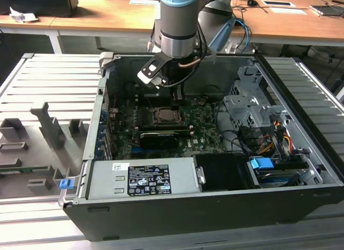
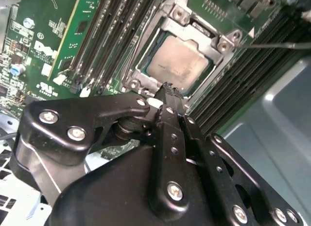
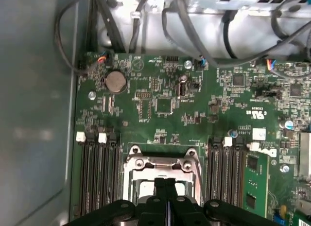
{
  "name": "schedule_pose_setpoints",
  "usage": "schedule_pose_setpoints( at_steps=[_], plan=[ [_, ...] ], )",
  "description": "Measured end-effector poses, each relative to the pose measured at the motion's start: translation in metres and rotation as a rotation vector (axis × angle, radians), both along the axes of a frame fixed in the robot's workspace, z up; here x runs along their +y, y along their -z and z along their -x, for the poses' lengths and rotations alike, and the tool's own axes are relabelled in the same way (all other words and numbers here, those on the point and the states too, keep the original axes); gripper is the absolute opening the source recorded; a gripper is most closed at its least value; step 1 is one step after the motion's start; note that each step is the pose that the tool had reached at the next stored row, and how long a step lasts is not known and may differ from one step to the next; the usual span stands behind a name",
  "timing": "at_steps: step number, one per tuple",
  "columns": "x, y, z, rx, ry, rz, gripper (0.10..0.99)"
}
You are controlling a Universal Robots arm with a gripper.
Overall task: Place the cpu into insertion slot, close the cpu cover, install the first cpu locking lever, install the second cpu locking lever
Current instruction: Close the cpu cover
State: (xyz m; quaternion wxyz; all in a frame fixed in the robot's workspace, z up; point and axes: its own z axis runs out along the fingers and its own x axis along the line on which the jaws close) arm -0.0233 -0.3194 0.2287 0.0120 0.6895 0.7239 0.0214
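In the exterior view, the grey metal box (image 1: pixel 105 180) at the near side of the case is carrying a black label (image 1: pixel 148 179) crowded with white print and small symbols. A little white sticker (image 1: pixel 119 166) is sitting just beside that label, and none of the lettering is coming through legibly. In both wrist views the green circuit board (image 3: pixel 160 90) (image 2: pixel 97 7) is showing tiny white silk-screened codes, a white logo mark (image 3: pixel 259 114) and a pale sticker (image 3: pixel 259 134) near it, all too fine for reading.

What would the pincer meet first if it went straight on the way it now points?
Probably the cpu cover, at its edge beside the cpu; depth is unclear, so it could be the cpu itself.
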Motion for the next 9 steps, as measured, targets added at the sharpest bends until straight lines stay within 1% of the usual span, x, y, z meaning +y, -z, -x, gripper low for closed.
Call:
schedule_pose_setpoints(
  at_steps=[2, 4, 9],
  plan=[
    [0.0000, 0.0003, 0.0061, 0.0004, -0.001, 0.000, 0.106],
    [0.0000, 0.0003, 0.0100, 0.0004, -0.001, 0.000, 0.106],
    [0.0000, 0.0004, 0.0163, 0.0003, -0.001, 0.000, 0.106]
  ],
)
